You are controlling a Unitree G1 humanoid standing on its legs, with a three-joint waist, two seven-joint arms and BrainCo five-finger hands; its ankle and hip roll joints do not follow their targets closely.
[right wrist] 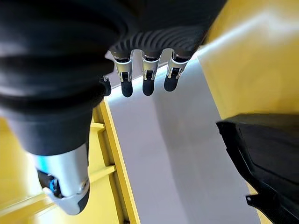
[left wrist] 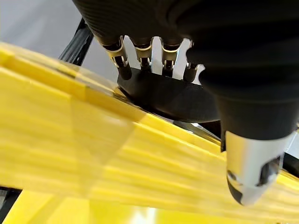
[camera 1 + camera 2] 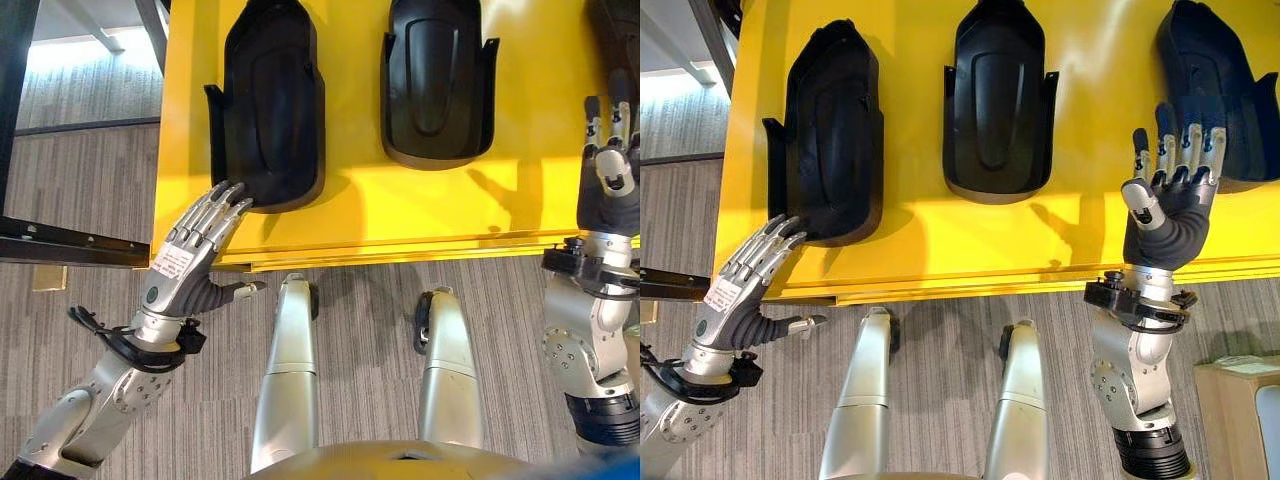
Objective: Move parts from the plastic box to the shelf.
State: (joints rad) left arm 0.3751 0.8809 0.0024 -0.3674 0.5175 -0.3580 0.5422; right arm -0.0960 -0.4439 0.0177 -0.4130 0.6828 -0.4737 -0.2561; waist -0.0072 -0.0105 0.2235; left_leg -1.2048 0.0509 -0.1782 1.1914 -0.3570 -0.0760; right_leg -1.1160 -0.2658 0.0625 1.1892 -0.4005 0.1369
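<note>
**Three parts on the yellow shelf; both hands empty**

Left eye view: I saw the yellow shelf carrying black moulded parts side by side. The left part and the middle part each lay with the long axis running away from me, across the shelf depth. My left hand sat at the shelf's near edge, fingers straight and holding nothing, fingertips touching or just short of the near end of the left part. I could not confirm contact from this view.

Right eye view: I saw a third part, the right part, on the same shelf, well apart from the left hand. My right hand stood upright over the shelf's near edge, fingers extended, nothing gripped, its fingertips just at the near end of the right part.

Left wrist view: The straight fingers pointed directly at the left part's near end, which lay ahead of them on the shelf surface.

Right wrist view: The fingers were extended and empty; the right part lay off to one side of the hand, not in it.

I judged that the left hand was nearer the left part and the right hand nearer the right part. No plastic box was visible to me.
</note>
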